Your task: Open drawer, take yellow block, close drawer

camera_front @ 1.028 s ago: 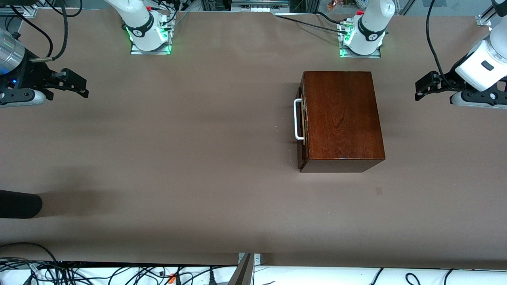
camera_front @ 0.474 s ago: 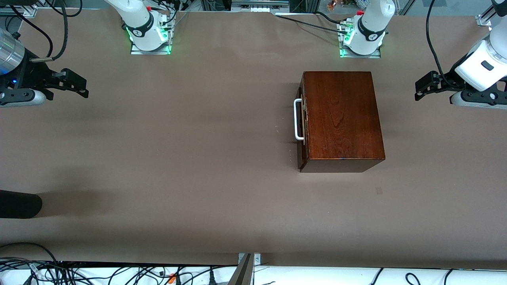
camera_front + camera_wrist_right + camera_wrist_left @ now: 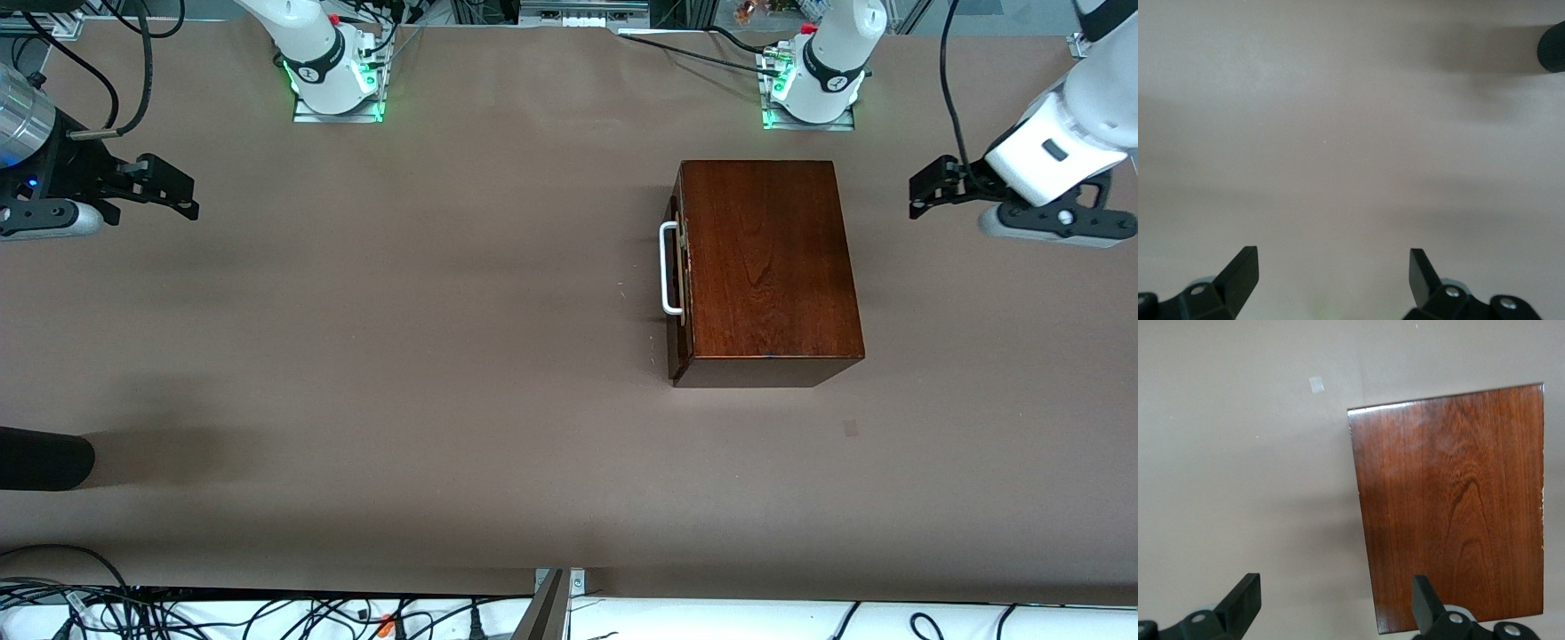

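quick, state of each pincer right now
left pincer: open, empty, over the table beside the wooden box
right pincer: open, empty, over bare table

A brown table [image 3: 444,311] fills the front view, its surface matte and plain. A small pale square mark [image 3: 851,428] lies on it, nearer to the front camera than the wooden box; the left wrist view shows the same mark [image 3: 1316,384] close to one corner of the box. A dark rounded cylinder [image 3: 40,458] juts in at the right arm's end of the table, casting a soft shadow. Tangled black and white cables [image 3: 222,613] run along the table's nearest edge, where a metal bracket [image 3: 553,604] stands at the middle.
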### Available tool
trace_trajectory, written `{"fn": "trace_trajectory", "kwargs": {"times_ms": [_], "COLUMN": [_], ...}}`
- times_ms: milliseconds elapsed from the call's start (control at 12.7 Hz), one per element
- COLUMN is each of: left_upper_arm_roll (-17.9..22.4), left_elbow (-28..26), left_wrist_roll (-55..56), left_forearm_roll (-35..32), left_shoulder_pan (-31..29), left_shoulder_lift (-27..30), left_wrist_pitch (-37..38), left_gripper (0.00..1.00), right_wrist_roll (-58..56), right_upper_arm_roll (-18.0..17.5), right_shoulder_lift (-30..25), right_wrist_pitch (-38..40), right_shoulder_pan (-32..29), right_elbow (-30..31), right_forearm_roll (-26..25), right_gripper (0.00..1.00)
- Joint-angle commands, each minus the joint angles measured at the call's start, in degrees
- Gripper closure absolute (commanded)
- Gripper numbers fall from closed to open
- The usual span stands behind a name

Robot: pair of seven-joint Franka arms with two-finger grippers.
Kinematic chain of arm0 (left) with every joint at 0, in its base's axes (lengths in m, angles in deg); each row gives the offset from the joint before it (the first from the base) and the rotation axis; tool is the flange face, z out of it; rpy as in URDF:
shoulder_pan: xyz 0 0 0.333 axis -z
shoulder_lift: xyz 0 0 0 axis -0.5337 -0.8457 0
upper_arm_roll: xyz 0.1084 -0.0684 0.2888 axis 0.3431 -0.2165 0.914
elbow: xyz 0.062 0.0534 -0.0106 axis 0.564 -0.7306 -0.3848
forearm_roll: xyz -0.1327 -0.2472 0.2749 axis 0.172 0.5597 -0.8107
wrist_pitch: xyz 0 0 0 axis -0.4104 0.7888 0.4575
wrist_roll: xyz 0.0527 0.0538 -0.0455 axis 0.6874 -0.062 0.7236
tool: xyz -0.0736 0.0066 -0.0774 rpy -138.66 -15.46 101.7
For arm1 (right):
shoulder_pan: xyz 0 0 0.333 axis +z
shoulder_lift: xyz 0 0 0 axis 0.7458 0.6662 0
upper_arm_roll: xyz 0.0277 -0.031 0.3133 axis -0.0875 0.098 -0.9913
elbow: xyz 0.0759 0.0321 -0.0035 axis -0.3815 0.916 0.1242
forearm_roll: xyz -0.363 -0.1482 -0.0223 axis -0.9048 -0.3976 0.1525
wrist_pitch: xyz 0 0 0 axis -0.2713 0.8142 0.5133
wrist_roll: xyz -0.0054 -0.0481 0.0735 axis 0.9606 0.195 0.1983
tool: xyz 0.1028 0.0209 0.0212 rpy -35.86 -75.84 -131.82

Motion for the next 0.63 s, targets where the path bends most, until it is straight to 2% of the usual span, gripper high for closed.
{"fn": "trace_trajectory", "kwargs": {"times_ms": [0, 158, 237, 395, 553], "left_upper_arm_roll": [-2.0, -6.2, -9.2, -12.9, -14.0], "left_elbow": [2.2, 3.1, 3.3, 4.7, 8.1], "left_wrist_roll": [1.0, 2.4, 5.1, 11.7, 19.4], "left_forearm_roll": [0.3, 3.1, 2.6, 3.0, 2.6], "left_shoulder_pan": [0.5, 0.6, 0.6, 1.3, 5.7], "left_shoulder_lift": [-4.7, -7.6, -9.1, -11.9, -15.7], "left_wrist_pitch": [1.4, 0.8, 0.7, -1.6, -2.3], "left_gripper": [0.00, 0.00, 0.00, 0.00, 0.00], "right_wrist_roll": [0.0, 0.0, 0.0, 0.0, 0.0], "right_upper_arm_roll": [-0.5, -0.6, -0.6, -0.6, -0.6], "right_shoulder_lift": [0.0, 0.0, 0.0, 0.0, 0.0], "right_wrist_pitch": [0.8, 0.8, 0.8, 0.8, 0.8], "right_shoulder_pan": [-0.6, -0.6, -0.6, -0.6, -0.6], "right_elbow": [-0.7, -0.7, -0.7, -0.8, -0.8], "right_forearm_roll": [-0.2, -0.2, -0.2, -0.2, -0.2], "right_gripper": [0.00, 0.00, 0.00, 0.00, 0.00]}}
